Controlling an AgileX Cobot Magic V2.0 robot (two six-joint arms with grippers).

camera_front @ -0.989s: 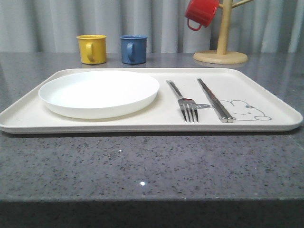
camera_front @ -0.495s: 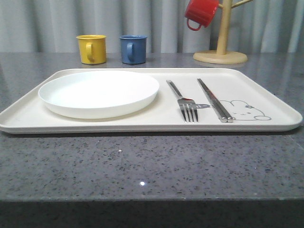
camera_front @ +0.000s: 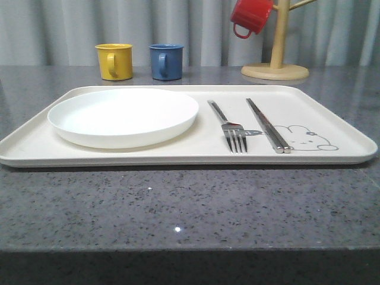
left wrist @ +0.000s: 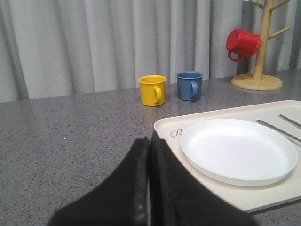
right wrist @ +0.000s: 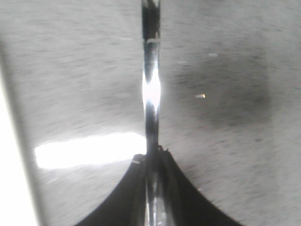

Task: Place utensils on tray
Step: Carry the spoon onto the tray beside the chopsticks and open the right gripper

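On the tray (camera_front: 332,101) lie plate (camera_front: 123,116), fork (camera_front: 228,126) (tines forward), chopsticks (camera_front: 267,124).

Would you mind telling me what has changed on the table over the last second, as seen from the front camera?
Nothing has visibly changed. The fork and chopsticks lie on the tray right of the plate as before, and the yellow mug, blue mug and red mug on its wooden stand are where they were.
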